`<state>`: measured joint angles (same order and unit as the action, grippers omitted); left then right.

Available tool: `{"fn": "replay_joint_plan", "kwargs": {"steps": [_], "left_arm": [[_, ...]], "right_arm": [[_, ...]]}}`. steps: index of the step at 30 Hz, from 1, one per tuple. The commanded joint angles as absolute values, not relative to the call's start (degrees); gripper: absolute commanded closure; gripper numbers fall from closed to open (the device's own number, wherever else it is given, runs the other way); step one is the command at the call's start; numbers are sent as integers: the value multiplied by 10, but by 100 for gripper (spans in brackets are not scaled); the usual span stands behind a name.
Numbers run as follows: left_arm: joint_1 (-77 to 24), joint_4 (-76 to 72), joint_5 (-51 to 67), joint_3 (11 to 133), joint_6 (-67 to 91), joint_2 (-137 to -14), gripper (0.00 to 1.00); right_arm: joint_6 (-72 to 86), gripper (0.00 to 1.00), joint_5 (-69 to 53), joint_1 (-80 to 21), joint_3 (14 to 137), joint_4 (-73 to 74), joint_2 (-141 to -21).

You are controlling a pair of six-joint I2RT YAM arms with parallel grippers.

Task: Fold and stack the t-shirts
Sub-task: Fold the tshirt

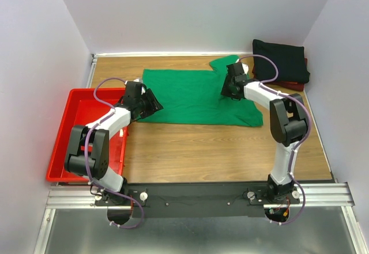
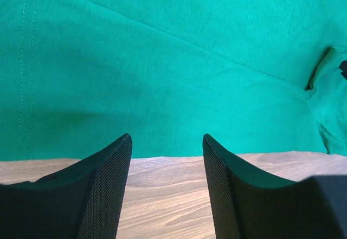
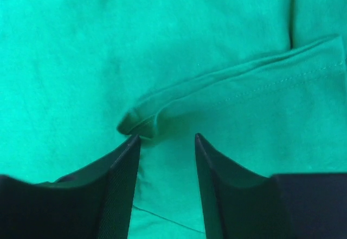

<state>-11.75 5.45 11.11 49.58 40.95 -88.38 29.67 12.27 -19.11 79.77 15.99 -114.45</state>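
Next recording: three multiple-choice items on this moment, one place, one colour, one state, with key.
1. Where is the black t-shirt? A) near left corner B) far right corner, on the dark red t-shirt C) mid-table
2. Colour of the t-shirt spread mid-table? A) green B) white C) blue
3. The left pincer is: A) shut on cloth B) open, empty C) out of view
1B: top view shows it stacked there. 2A: the green t-shirt fills the right wrist view. 3B: bare wood shows between its parted fingers.
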Motion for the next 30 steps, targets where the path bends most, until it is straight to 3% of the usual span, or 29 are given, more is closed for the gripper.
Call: {"fn": "replay_joint_plan", "kwargs": {"steps": [1, 4, 12, 19, 23, 30], "left_arm": [[-120, 54, 110, 490, 401, -867, 36], [-120, 54, 103, 483, 404, -860, 36], [-119, 44, 91, 453, 424, -838, 35], [-119, 40, 58, 446, 454, -843, 35], [-119, 42, 26, 449, 471, -857, 36], [-119, 66, -44, 448, 501, -892, 36]], "right_arm": [[286, 42, 110, -192, 812, 156, -1128], [285, 28, 119, -192, 780, 157, -1093], [332, 27, 153, -168, 613, 175, -914], [367, 36, 150, -128, 496, 182, -831], [367, 53, 139, -96, 494, 181, -852], [354, 54, 139, -62, 504, 178, -897]]}}
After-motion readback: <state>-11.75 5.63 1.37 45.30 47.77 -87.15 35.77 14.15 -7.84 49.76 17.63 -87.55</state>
